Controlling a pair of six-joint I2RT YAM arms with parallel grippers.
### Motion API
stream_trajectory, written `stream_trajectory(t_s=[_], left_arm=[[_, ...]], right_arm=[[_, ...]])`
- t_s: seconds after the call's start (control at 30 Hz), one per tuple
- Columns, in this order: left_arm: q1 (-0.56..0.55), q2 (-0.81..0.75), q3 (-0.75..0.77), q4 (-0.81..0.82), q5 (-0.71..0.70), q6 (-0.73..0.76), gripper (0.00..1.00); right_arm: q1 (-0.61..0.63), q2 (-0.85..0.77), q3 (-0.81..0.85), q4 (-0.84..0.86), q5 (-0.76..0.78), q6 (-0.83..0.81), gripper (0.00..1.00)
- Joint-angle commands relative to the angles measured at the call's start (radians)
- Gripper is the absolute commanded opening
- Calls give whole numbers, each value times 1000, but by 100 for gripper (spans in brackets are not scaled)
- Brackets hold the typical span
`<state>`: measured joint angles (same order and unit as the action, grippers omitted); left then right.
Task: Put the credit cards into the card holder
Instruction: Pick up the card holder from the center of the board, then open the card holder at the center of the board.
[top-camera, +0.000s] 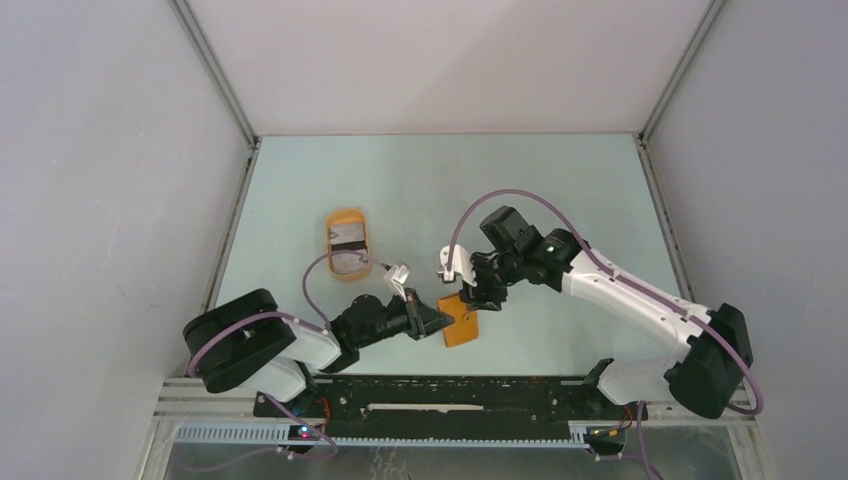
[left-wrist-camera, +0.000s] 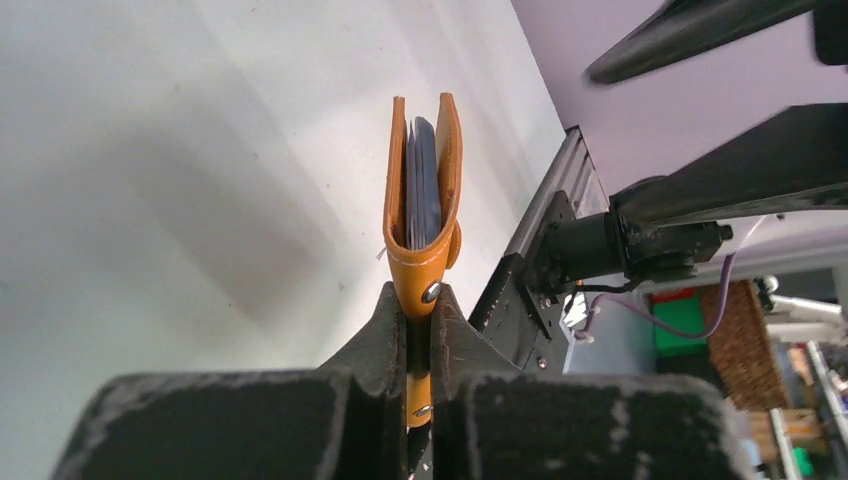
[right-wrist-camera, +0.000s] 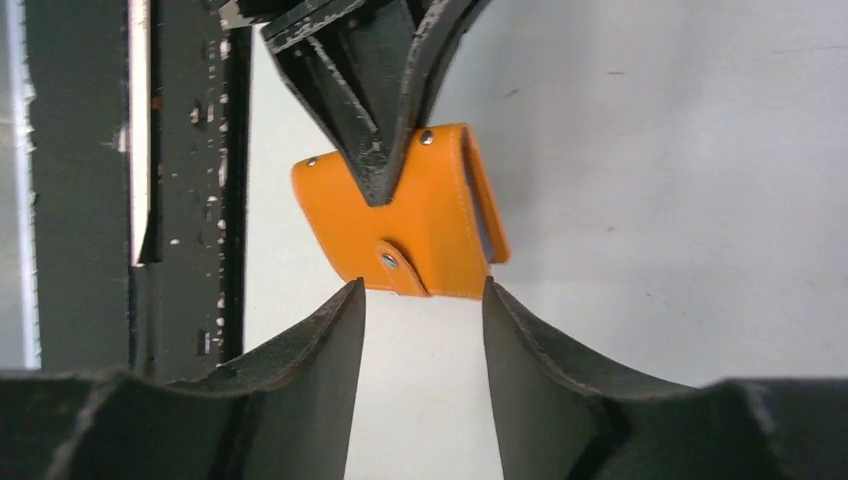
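**Top view.** Card holder (top-camera: 461, 327) held above the pale counter (top-camera: 420, 180), between the two arms. Pinched from its left side by the left fingers (top-camera: 438, 322). Right fingers (top-camera: 480, 298) just at its far edge; gap too small to read here. Oval orange tray (top-camera: 346, 222) well apart toward the far left, pale credit cards (top-camera: 348, 263) lying in it.

**Left wrist view.** Left fingers clamped tight on the riveted edge of the card holder (left-wrist-camera: 397, 200), seen edge-on. Covers slightly parted at the far end, thin blue-grey leaves (left-wrist-camera: 425, 185) showing between them.

**Right wrist view.** Right fingers parted to a middling width, tips flanking the card holder's lower corners, not clamped on it; contact unclear. Left fingers gripping its upper edge. Closure tab (right-wrist-camera: 398, 264) with metal snap facing the camera.
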<state>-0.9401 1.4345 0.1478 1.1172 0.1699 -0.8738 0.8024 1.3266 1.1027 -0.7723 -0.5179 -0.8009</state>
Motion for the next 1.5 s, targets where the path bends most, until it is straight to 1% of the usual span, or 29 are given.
stream_trajectory(t_s=[0.0, 0.03, 0.1, 0.17, 0.23, 0.3, 0.4, 0.5, 0.6, 0.7, 0.87, 1.07, 1.33, 1.47], left_arm=[[-3, 20, 58, 13, -54, -146, 0], [-3, 17, 60, 6, -61, -142, 0], [-4, -5, 58, -26, -95, -132, 0], [-8, -49, 54, -76, -162, -124, 0], [-20, -106, 68, -169, -261, -114, 0], [-40, -165, 108, -288, -356, -81, 0], [-77, -230, 184, -453, -501, -51, 0], [-102, -255, 222, -542, -612, -70, 0], [-118, -266, 246, -610, -687, -131, 0], [-126, -269, 270, -652, -718, -161, 0], [-141, -273, 317, -708, -741, -166, 0], [-163, -266, 338, -707, -748, -169, 0], [-188, -246, 352, -689, -739, -174, 0], [-192, -243, 355, -682, -726, -172, 0]], right_arm=[[-57, -47, -3, 89, 126, 125, 57], [-88, -48, -3, 99, 111, 146, 58], [-145, -61, -4, 77, -16, 166, 62], [-169, -76, -17, 83, -114, 203, 68], [-170, -78, -50, 138, -139, 265, 72], [-172, -53, -66, 188, -125, 345, 73], [-165, -8, -67, 260, -60, 495, 70], [-150, 17, -68, 311, 21, 612, 67], [-147, 28, -74, 348, 42, 689, 66], [-138, 42, -80, 376, 61, 745, 64], [-102, 74, -80, 401, 121, 772, 60], [-83, 125, -81, 418, 151, 787, 55], [-85, 139, -79, 433, 214, 789, 53], [-86, 154, -77, 433, 226, 780, 44]])
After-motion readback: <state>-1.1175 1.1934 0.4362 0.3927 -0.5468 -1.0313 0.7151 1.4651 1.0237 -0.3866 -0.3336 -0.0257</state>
